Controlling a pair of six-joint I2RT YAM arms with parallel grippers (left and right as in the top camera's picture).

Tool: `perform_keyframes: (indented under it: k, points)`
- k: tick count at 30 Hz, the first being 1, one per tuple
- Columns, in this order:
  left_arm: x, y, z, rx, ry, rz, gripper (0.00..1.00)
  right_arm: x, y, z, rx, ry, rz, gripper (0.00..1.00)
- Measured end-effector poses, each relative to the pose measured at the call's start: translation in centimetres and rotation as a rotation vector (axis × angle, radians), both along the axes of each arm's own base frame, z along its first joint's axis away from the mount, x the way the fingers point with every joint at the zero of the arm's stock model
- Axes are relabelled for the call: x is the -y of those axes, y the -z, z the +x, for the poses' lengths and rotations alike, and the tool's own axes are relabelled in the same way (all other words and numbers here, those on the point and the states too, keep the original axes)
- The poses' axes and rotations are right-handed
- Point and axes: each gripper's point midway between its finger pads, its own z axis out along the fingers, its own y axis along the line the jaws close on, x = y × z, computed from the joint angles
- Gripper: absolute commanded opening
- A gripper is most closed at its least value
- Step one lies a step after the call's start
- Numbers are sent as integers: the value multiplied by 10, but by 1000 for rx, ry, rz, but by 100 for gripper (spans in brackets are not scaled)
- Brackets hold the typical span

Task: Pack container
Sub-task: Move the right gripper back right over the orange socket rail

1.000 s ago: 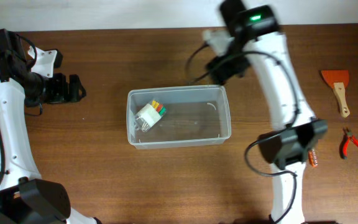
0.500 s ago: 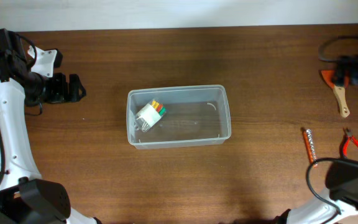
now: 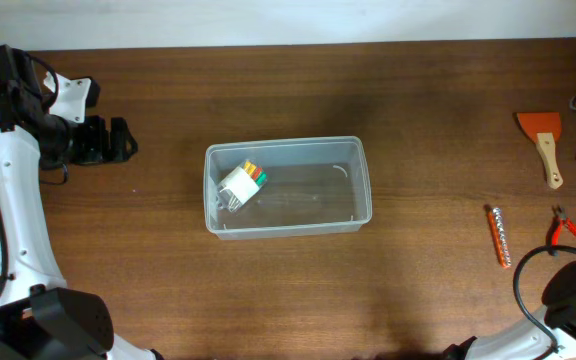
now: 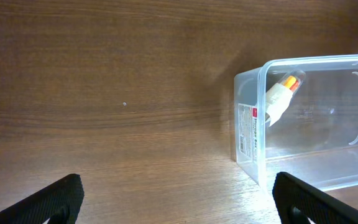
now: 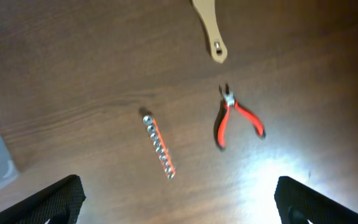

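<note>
The clear container [image 3: 288,229] sits in the middle of the tabletop [image 3: 168,280], a small white item [image 3: 238,186] in its left end. The left fingers [image 4: 58,199] and the right fingers [image 5: 58,198] are spread wide, gripping nothing.

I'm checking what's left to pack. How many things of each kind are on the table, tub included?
Tub: 1
White pack with coloured tips, in the tub: 1
Scraper: 1
Pliers: 1
Orange strip of bits: 1
Total: 5

right claw [image 5: 179,202] swung rightward, off container [image 3: 288,142]
</note>
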Motion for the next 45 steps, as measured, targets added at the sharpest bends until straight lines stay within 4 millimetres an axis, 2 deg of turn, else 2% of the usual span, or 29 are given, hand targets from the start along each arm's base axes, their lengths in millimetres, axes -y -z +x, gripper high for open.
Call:
perform_keyframes:
  k: [4, 9, 13, 17, 23, 28, 31, 39, 45]
  points:
    - [0, 0, 0, 0, 0, -1, 99, -1, 13, 11, -6, -76, -27, 99]
    - [0, 0, 0, 1, 1, -2, 99, -9, 55, 12, -110, -135, -36, 99]
    - [0, 0, 0, 1, 1, -2, 99, -21, 102, 0, -235, -172, -17, 99]
    - [0, 0, 0, 1, 1, -2, 99, -44, 145, -17, -355, -223, 17, 99]
    - [0, 0, 0, 1, 1, -2, 99, -67, 187, -31, -436, -255, 34, 99]
    - [0, 0, 0, 1, 1, -2, 99, -73, 210, -42, -460, -261, 46, 99]
    - [0, 0, 0, 1, 1, -2, 99, -70, 218, -37, -434, -291, 25, 99]
    - [0, 0, 0, 1, 1, -2, 99, -57, 220, -13, -346, -377, -54, 99]
    - [0, 0, 0, 1, 1, -2, 99, -50, 224, -21, -365, -370, -36, 99]
